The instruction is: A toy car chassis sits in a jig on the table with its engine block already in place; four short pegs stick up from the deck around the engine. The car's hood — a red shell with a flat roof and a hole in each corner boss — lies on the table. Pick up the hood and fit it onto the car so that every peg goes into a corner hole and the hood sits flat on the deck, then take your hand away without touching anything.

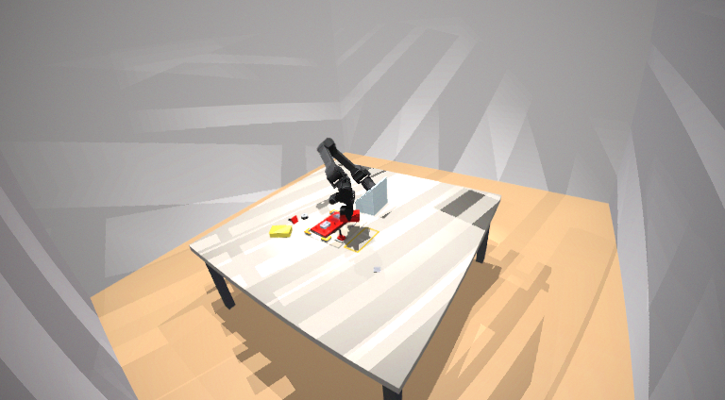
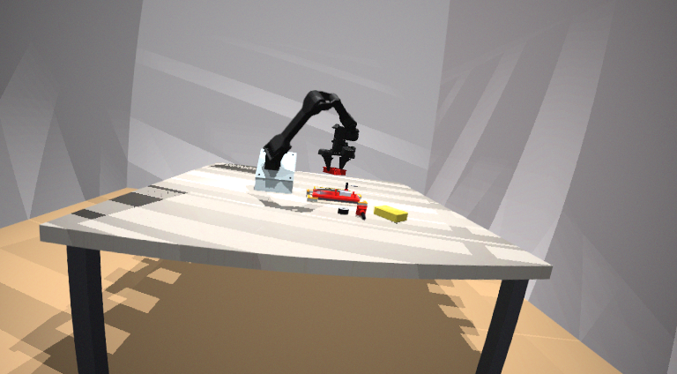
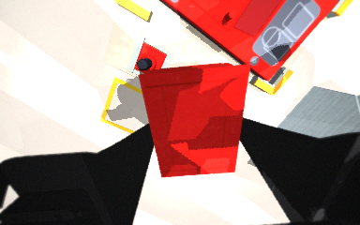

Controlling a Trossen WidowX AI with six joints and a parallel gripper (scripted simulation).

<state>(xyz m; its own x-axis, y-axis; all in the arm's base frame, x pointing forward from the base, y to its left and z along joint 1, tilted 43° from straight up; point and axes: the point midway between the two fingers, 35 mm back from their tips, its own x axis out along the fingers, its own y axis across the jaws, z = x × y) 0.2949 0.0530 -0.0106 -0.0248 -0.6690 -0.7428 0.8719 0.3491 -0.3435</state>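
My gripper [image 3: 194, 124] [image 2: 335, 166] [image 1: 348, 214] is shut on the red hood [image 3: 197, 117] [image 2: 333, 169] [image 1: 353, 215] and holds it in the air above the table. The red car chassis [image 3: 244, 28] [image 2: 335, 194] [image 1: 328, 227] sits in its jig with yellow corner blocks, below and just ahead of the hood. Its grey engine block shows on the deck in the wrist view. The pegs are too small to make out.
A yellow-outlined rectangle [image 3: 109, 104] [image 1: 374, 240] is marked on the table beside the car. A small red block with a dark knob [image 3: 147, 61] [image 2: 361, 208] stands near it. A yellow block [image 1: 280, 230] [image 2: 390, 213] and the arm's pale base [image 1: 372, 199] [image 2: 274, 177] are nearby.
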